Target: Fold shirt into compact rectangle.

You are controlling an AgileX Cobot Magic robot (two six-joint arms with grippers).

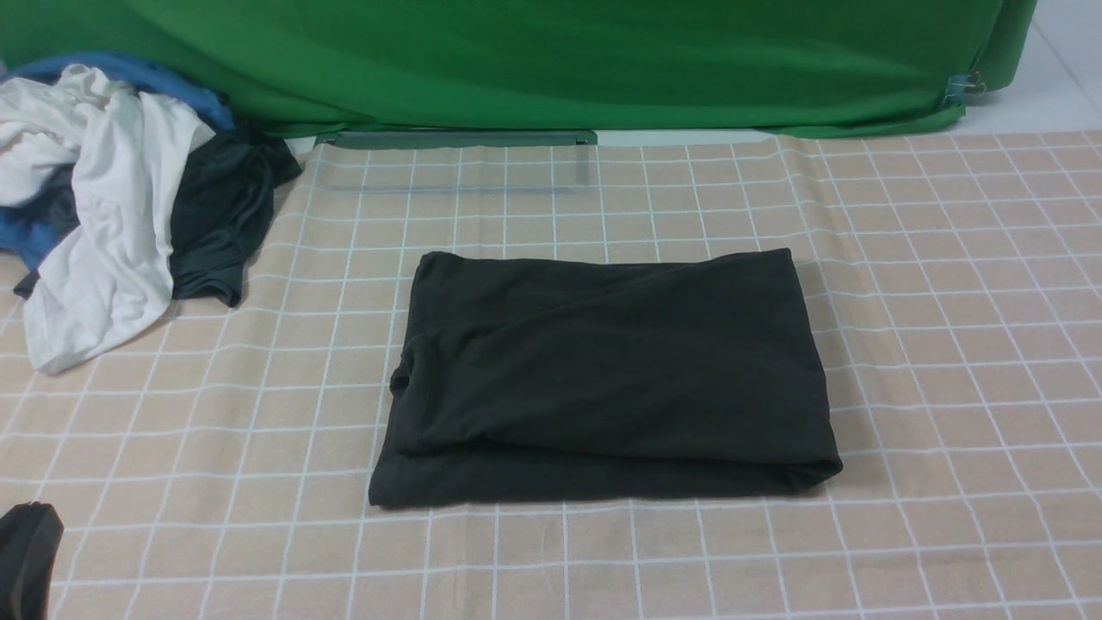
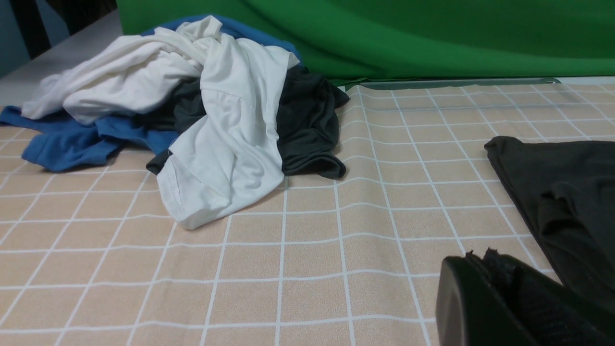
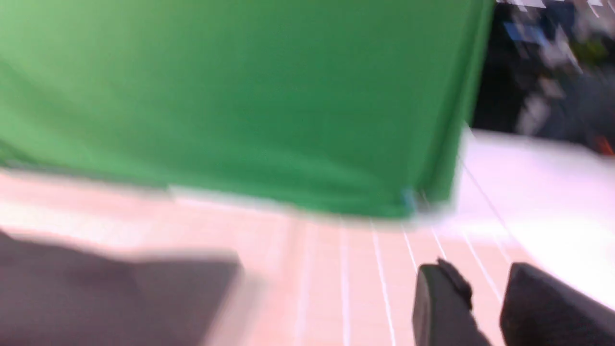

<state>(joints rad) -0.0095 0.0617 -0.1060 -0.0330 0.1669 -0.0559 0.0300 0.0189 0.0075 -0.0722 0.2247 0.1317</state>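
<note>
My left gripper (image 2: 483, 254) has its 2 fingers pressed together with nothing between them; from here it touches nothing that I can make out. My right gripper (image 3: 480, 269) stands partly parted, a gap between its 2 fingertips, and that gap holds no cloth. Neither of the 2 is on the garment

Out beyond them, the black shirt (image 1: 620, 370) lies on the checked cloth (image 1: 930, 344) near the middle of the front view, folded into a rough, wide block. Its upper layer sits askew, with a bunched edge at the left end and a strip of the layer beneath showing along the near side

Well apart, on the far left, is a heap with a white garment (image 1: 129, 198) on top; I'd leave that alone

I judge the main folding to be well along, perhaps 1 more fold or just tidying left. If I carry on, I'd open the left jaws, bring both arms in low, and pinch the near edge at 2 corners. Catching only the top layer could drag the stack loose
</note>
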